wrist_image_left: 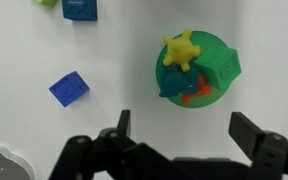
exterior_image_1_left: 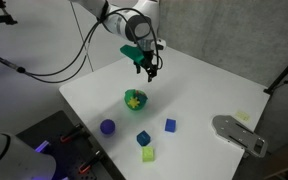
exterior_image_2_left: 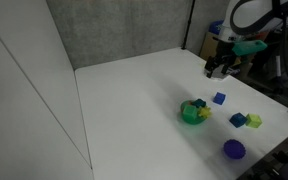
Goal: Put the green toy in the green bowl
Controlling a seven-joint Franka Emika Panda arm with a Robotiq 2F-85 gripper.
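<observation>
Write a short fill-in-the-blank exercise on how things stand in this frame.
1. The gripper hangs above the table with its jaws ___.
2. In the green bowl, beside the green toy, the spiky toy is ___.
3. The ball on the table is ___.
Missing words: open; yellow; purple.
</observation>
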